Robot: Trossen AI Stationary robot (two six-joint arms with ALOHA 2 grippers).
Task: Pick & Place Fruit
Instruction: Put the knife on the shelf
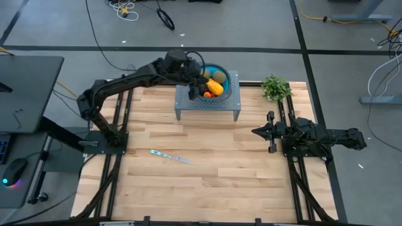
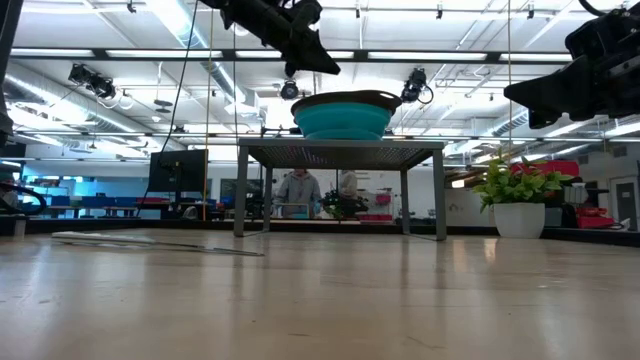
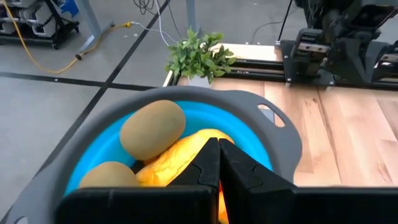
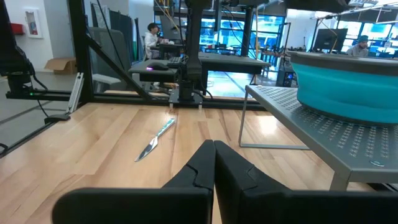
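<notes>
While the left claw hovers w/ fingers together over fruit in the blue bowl, the right claw waits closed, empty, above the surface.

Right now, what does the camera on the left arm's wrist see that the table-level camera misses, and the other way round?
Only the wrist view looks into the bowl: two brown-green kiwis, the yellow-orange fruit, with the shut left pincer above them.

Only the low view shows the grey stand's legs, the knife-like stick lying on the table, and people in the room behind.

Both show the blue bowl and the potted green plant.
</notes>
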